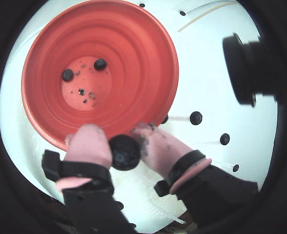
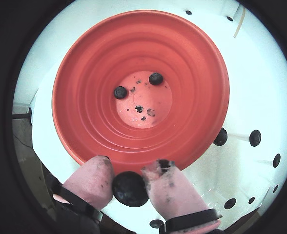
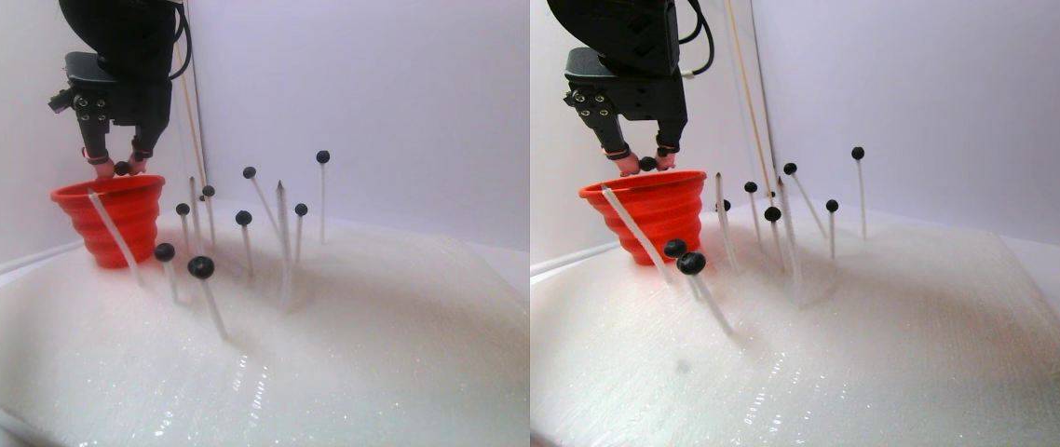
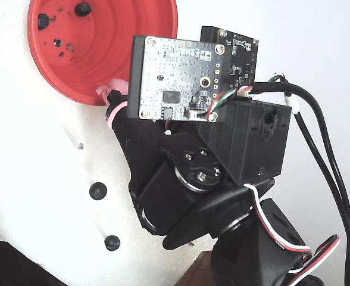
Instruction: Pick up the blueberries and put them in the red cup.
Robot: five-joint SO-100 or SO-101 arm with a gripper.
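The red cup [image 1: 133, 58] stands on the white foam; it also shows in another wrist view [image 2: 192, 73], the stereo pair view [image 3: 120, 223] and the fixed view [image 4: 133, 36]. Two blueberries [image 1: 100, 64] [image 1: 67, 74] lie on its floor. My gripper [image 1: 125, 141], with pink fingertips [image 1: 87, 144], is shut on a dark blueberry [image 1: 125, 152] right at the cup's near rim; the berry also shows in another wrist view [image 2: 130, 188] and in the stereo pair view [image 3: 121, 169], just above the rim.
Several more blueberries sit on thin white sticks stuck in the foam [image 3: 353, 354], such as these [image 3: 200, 267] [image 3: 322, 156] [image 1: 195, 117] [image 2: 255, 137]. A pale wall stands behind. The arm's body and circuit board [image 4: 175, 77] fill the fixed view.
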